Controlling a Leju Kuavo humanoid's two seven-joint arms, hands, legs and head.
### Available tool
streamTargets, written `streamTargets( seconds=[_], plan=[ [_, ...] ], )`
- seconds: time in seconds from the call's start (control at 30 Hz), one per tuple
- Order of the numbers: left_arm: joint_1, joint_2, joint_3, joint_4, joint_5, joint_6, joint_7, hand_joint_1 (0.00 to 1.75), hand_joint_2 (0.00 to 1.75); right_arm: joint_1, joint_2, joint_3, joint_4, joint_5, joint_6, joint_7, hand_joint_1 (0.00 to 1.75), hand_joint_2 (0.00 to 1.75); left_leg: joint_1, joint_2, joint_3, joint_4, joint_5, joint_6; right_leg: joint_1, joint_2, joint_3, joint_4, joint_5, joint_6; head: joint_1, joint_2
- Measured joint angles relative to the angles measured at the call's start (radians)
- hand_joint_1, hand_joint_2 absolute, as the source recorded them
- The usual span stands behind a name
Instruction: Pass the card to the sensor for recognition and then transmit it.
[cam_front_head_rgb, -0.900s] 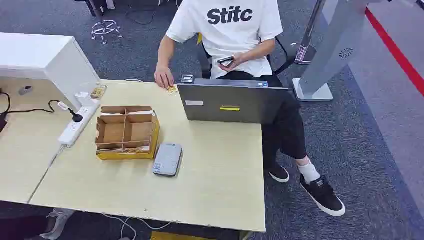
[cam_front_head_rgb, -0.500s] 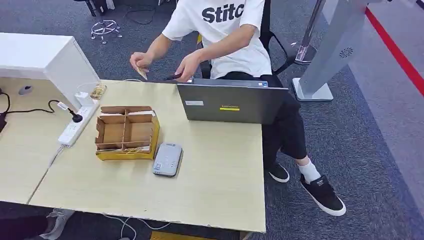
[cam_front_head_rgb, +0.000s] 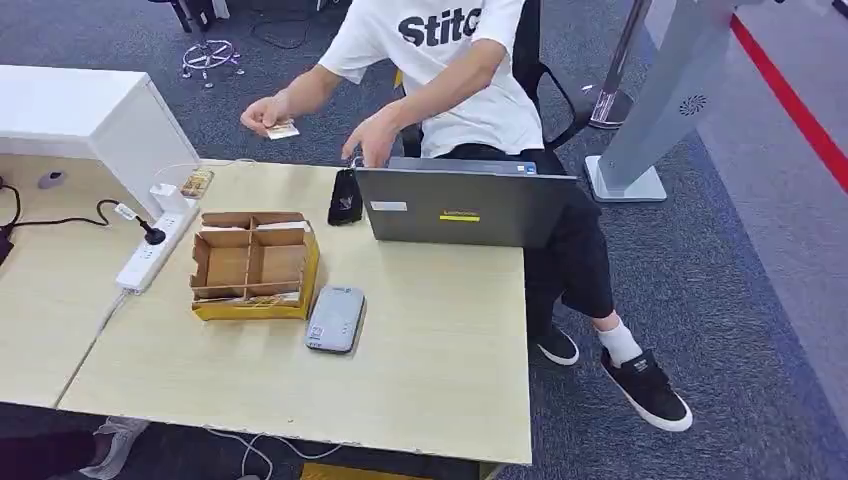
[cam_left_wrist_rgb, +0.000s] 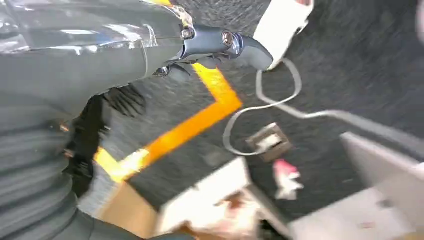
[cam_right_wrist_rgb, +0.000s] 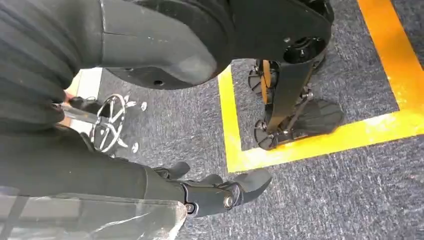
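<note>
Person's hand lifted card (cam_front_head_rgb: 281, 129) off table | left robot hand (cam_left_wrist_rgb: 220, 47) empty, fingers apart | right robot hand (cam_right_wrist_rgb: 220, 190) likewise

Head view looks steeply down from high onto the table (cam_front_head_rgb: 420, 370), a person seated at upper centre. Both wrist views hang close behind their hands, facing carpet (cam_right_wrist_rgb: 325, 200); both share yellow floor tape (cam_left_wrist_rgb: 200, 122).

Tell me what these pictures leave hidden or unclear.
- Small pale card in the person's hand, head view: too small to read.
- Grey laptop, head view: screen faces away.
- Left hand, left wrist view: motion blur smears the floor behind it.
- Right hand, right wrist view: fingers partly hidden by its cover.
</note>
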Motion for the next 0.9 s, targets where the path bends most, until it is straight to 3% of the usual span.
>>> streamTargets(
  seconds=[0.17,0.5,0.63,0.9],
  plan=[
    [-0.003,-0.038,0.09,-0.095,0.005,-0.004,-0.077,0.0,1.75,-0.006,0.008,-0.02,0.012,0.003,-0.005,0.008,0.0,1.75,0.0,0.0,0.0,0.0,0.0,0.0,0.0,0.0,0.0,0.0,0.0,0.0,0.0,0.0],
    [-0.004,-0.132,0.132,-0.421,-0.078,-0.027,-0.083,0.0,1.75,-0.012,0.021,-0.028,0.025,0.027,-0.042,0.072,0.0,1.75,0.0,0.0,0.0,0.0,0.0,-0.001,0.0,0.0,0.0,0.0,0.0,0.0,0.0,0.0],
    [0.011,-0.162,0.123,-0.557,-0.099,-0.018,-0.106,0.0,1.75,-0.013,0.025,-0.028,0.026,0.04,-0.062,0.104,0.0,1.75,0.0,0.0,0.0,0.0,0.0,-0.001,0.0,0.0,0.0,0.0,0.0,0.0,0.0,0.0],
    [0.089,-0.198,0.009,-0.802,-0.07,0.073,-0.153,0.0,1.75,-0.014,0.029,-0.028,0.029,0.056,-0.081,0.134,0.0,1.75,0.0,0.0,0.0,0.0,0.0,-0.001,0.0,0.0,0.0,0.0,0.0,0.0,0.0,0.0]
  ],
)
